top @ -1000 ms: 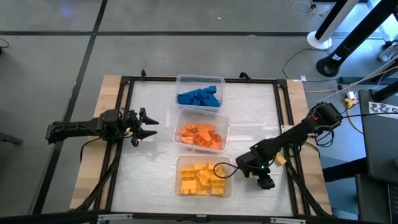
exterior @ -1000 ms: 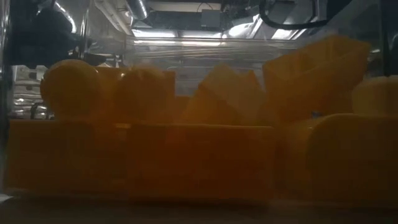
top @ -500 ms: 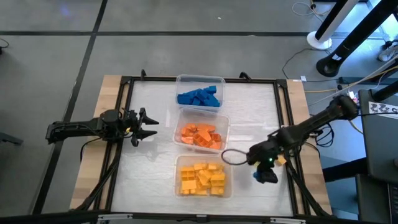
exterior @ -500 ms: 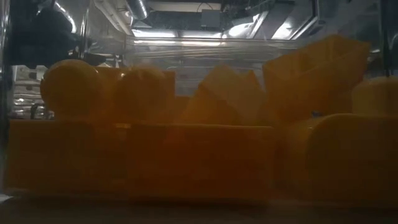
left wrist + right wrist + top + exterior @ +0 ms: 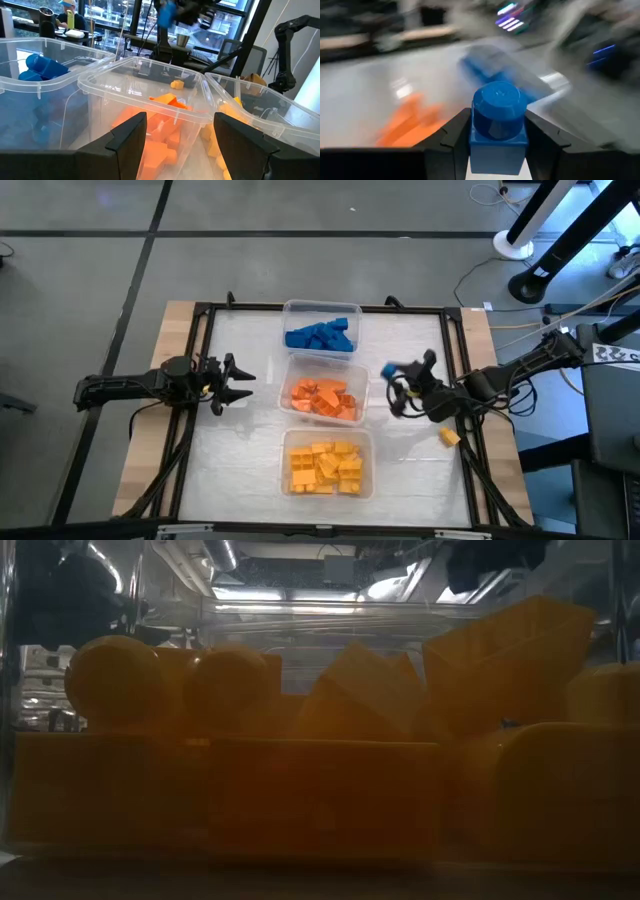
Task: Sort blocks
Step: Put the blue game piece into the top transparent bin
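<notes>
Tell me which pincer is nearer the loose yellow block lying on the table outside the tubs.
Right. The right pincer, holding a blue block, hovers close to the yellow block on that side. The left pincer waits across the table, beyond the tub of orange blocks.

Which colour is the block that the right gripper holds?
Blue. The block shows best in the right wrist view.

We are seeing small chunky plastic blocks lying sorted: blue (image 5: pixel 320 336), orange (image 5: pixel 322 399), yellow (image 5: pixel 326 466). One studded blue block (image 5: pixel 498 126) is sitting upright between gripper fingers; a stray yellow block (image 5: pixel 450 437) is lying apart.
</notes>
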`<move>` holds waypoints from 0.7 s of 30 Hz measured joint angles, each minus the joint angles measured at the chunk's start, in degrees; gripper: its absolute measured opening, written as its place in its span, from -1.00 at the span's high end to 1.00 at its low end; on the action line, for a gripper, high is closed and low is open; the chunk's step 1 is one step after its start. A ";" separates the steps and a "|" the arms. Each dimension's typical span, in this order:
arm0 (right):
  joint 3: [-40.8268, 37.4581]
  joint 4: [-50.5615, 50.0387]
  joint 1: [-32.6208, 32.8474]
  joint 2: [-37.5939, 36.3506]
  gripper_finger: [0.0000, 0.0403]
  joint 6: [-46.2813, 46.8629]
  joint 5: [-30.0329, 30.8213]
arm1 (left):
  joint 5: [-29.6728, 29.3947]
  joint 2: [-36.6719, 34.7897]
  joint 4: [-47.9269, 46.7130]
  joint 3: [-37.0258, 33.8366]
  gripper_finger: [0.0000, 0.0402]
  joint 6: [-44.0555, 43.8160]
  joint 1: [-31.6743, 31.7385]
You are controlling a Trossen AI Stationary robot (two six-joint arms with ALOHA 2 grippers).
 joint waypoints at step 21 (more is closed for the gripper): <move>-0.07 41.40 -36.91 19.90 0.26 -27.05 -33.08 | -0.02 0.00 0.00 0.00 -0.10 0.00 0.02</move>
